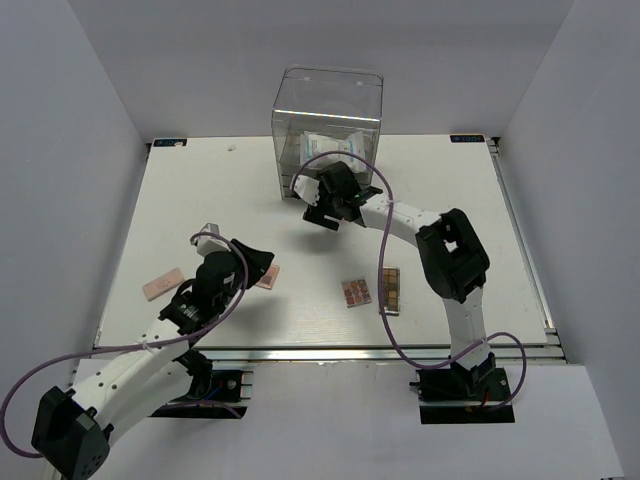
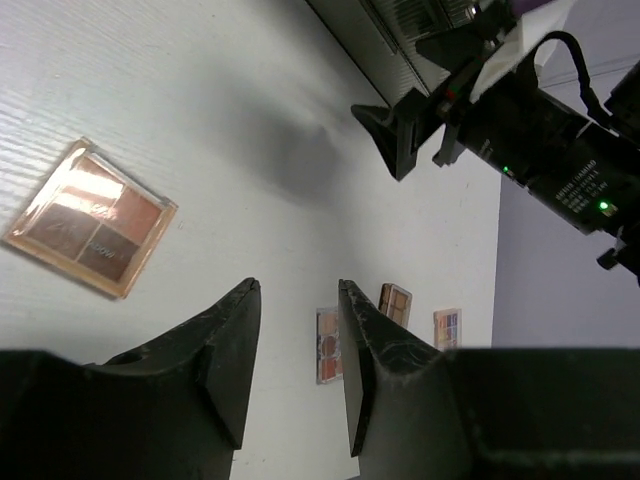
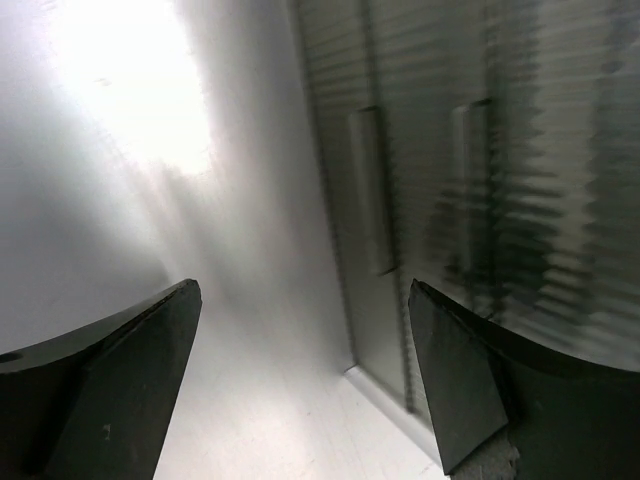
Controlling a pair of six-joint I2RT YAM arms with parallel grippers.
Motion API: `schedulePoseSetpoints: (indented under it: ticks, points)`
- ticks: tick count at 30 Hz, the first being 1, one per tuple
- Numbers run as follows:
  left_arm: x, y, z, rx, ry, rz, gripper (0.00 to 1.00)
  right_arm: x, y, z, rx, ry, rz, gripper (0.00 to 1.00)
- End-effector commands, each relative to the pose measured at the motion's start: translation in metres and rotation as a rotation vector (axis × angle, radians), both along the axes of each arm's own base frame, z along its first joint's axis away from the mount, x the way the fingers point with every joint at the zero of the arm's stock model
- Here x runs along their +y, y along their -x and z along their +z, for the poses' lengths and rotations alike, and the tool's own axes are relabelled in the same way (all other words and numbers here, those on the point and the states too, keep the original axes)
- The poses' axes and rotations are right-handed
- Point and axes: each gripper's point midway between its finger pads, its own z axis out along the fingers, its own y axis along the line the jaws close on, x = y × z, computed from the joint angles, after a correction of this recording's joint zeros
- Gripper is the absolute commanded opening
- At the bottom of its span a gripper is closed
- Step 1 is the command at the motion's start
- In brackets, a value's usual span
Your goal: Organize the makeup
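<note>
My left gripper (image 1: pixel 258 264) hovers open and empty over the table's left half, its jaws a narrow gap apart (image 2: pixel 300 290). A brown palette (image 1: pixel 268 278) lies just beside it, at the left of the left wrist view (image 2: pixel 90 218). A pink palette (image 1: pixel 162 283) lies further left. A small multicoloured palette (image 1: pixel 356 291) and a long narrow palette (image 1: pixel 391 290) lie at centre front; small palettes (image 2: pixel 328 345) show beyond my left fingers. My right gripper (image 1: pixel 325 208) is wide open and empty (image 3: pixel 302 288) at the clear drawer box's front. White blue-printed packets (image 1: pixel 335 148) sit inside the box. The round black pot is out of view.
The clear acrylic drawer box (image 1: pixel 330 95) stands at the back centre; its ribbed drawer fronts (image 3: pixel 420 200) fill the right half of the right wrist view. White walls enclose the table on three sides. The right arm (image 2: pixel 530 120) crosses the top right of the left wrist view.
</note>
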Motion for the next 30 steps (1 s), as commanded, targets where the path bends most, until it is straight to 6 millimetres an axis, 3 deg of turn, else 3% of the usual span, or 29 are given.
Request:
schedulePoseSetpoints:
  ticks: [1,5,7,8,9,10,11,12,13,15,16,17,18,19,20,28,30]
  points:
    - [-0.014,-0.010,0.010,-0.054,0.056,-0.036,0.47,0.007,0.031,0.055,0.038,-0.109,0.135,0.89]
    - [-0.037,-0.034,0.009,-0.076,0.087,-0.064,0.50,-0.008,0.077,0.099,0.087,-0.264,0.207,0.88]
    - [-0.049,-0.042,0.005,-0.062,0.101,-0.089,0.50,-0.026,0.096,0.128,0.110,-0.373,0.191,0.78]
    - [-0.058,-0.051,0.016,-0.096,0.131,-0.100,0.50,-0.034,0.102,0.135,0.127,-0.410,0.185,0.70]
    - [-0.064,-0.059,-0.001,-0.052,0.123,-0.103,0.49,-0.044,0.112,0.157,0.125,-0.474,0.166,0.41]
    - [-0.070,-0.065,-0.005,-0.044,0.127,-0.110,0.48,-0.059,0.117,0.153,0.164,-0.511,0.148,0.23]
    - [-0.080,-0.076,0.007,-0.073,0.160,-0.123,0.48,-0.068,0.121,0.155,0.180,-0.540,0.130,0.08]
    - [-0.087,-0.084,-0.013,-0.030,0.157,-0.121,0.48,-0.079,0.129,0.166,0.172,-0.575,0.117,0.00]
    - [-0.096,-0.095,0.000,-0.080,0.202,-0.128,0.48,-0.093,0.135,0.156,0.220,-0.602,0.077,0.00]
    - [-0.104,-0.108,-0.002,-0.093,0.252,-0.118,0.48,-0.109,0.145,0.162,0.212,-0.639,0.048,0.00]
    - [-0.109,-0.116,-0.021,-0.065,0.249,-0.110,0.48,-0.121,0.146,0.161,0.217,-0.659,0.016,0.00]
    - [-0.113,-0.125,-0.015,-0.099,0.278,-0.106,0.50,-0.129,0.150,0.151,0.235,-0.662,-0.008,0.00]
    - [-0.119,-0.137,-0.005,-0.124,0.309,-0.104,0.51,-0.135,0.155,0.156,0.213,-0.673,-0.014,0.00]
    - [-0.123,-0.145,-0.023,-0.100,0.305,-0.096,0.51,-0.146,0.155,0.156,0.203,-0.683,-0.041,0.00]
    - [-0.126,-0.155,-0.017,-0.132,0.331,-0.093,0.52,-0.151,0.159,0.146,0.216,-0.685,-0.063,0.00]
    - [-0.156,-0.218,-0.020,-0.136,0.445,-0.078,0.50,-0.181,0.165,0.140,0.192,-0.728,-0.153,0.00]
    - [-0.156,-0.226,-0.034,-0.112,0.435,-0.067,0.50,-0.185,0.164,0.140,0.195,-0.746,-0.170,0.00]
